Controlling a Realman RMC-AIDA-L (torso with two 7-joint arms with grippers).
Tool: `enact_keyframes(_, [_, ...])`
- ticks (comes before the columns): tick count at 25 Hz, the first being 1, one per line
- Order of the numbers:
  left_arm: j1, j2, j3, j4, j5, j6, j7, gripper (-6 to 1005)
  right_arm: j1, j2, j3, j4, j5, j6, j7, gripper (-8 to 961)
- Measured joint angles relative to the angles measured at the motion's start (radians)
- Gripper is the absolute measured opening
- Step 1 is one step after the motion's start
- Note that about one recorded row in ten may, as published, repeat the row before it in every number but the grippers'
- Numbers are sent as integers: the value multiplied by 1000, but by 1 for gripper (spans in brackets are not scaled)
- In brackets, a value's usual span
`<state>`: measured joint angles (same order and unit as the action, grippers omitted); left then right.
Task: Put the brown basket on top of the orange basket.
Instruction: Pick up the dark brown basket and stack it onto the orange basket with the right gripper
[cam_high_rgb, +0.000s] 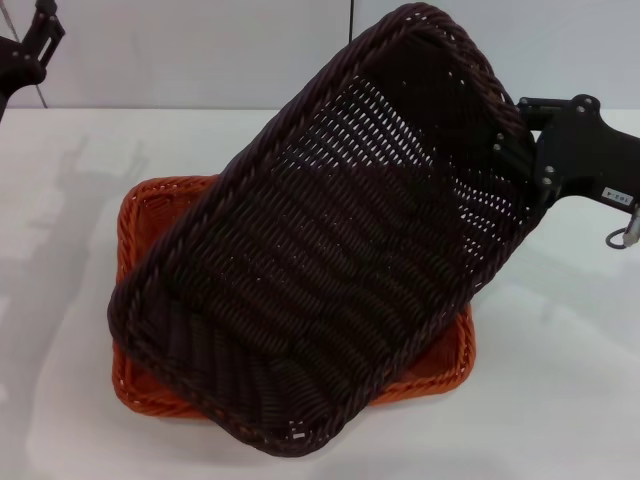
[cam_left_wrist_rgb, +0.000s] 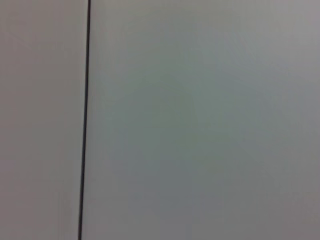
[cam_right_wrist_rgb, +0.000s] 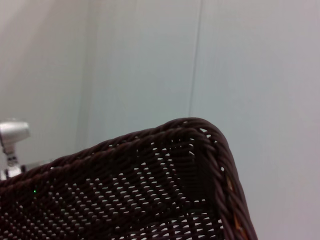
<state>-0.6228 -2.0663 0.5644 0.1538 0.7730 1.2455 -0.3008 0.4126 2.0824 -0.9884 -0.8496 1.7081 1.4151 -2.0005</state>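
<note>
The brown basket (cam_high_rgb: 330, 260) hangs tilted in the head view, its far right end raised high and its near left end low over the orange basket (cam_high_rgb: 140, 215). The orange basket lies flat on the white table, mostly covered, with only its left rim and near right corner showing. My right gripper (cam_high_rgb: 522, 150) is shut on the raised right end of the brown basket. The right wrist view shows that basket's braided rim and one corner (cam_right_wrist_rgb: 150, 190) against the wall. My left gripper (cam_high_rgb: 35, 45) is parked high at the far left, away from both baskets.
The white table (cam_high_rgb: 560, 380) spreads around the baskets, with a pale wall behind it. The left wrist view holds only the wall and a dark vertical seam (cam_left_wrist_rgb: 84, 120).
</note>
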Motion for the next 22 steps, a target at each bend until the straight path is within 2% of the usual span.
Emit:
enact_keyframes(11, [-4,-2,14,-7,0,0,-3,832,-34,-2,2,58,52,-86,-15,160])
enact_keyframes(22, [-17,-3,35,-10,0,-23,-2,832,10,-2,-62,153,142,-90,-59,158])
